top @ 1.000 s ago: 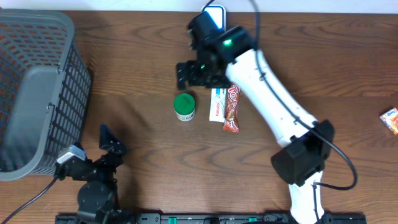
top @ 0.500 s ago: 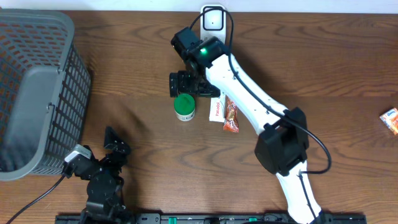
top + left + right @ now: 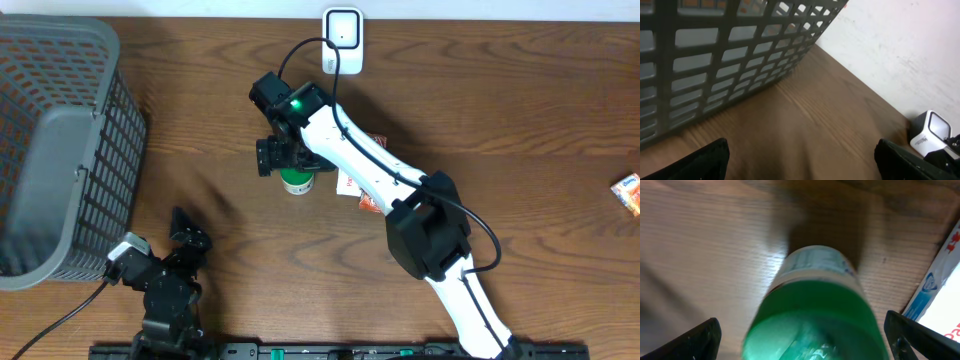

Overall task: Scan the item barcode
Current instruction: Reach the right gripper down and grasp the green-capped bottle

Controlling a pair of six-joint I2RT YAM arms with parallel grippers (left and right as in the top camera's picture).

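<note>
A white jar with a green lid (image 3: 298,183) stands upright mid-table. My right gripper (image 3: 276,158) hovers right over it, open. In the right wrist view the green lid (image 3: 815,312) fills the space between the wide-apart fingers, and I see no contact; the right gripper (image 3: 807,339) holds nothing. The white barcode scanner (image 3: 342,27) sits at the table's far edge and also shows in the left wrist view as a scanner (image 3: 932,131). My left gripper (image 3: 188,232) rests near the front left, open and empty, and the left gripper (image 3: 802,161) looks along bare wood.
A grey mesh basket (image 3: 60,150) fills the left side, close in front of the left wrist as a basket wall (image 3: 715,65). A white packet (image 3: 343,185) and a red snack wrapper (image 3: 369,203) lie right of the jar, partly under my right arm. A small orange packet (image 3: 627,193) lies far right.
My right arm has swung left and toward the front, from beside the scanner to directly above the green-lidded jar. The left arm shifted slightly. Both grippers stayed open.
</note>
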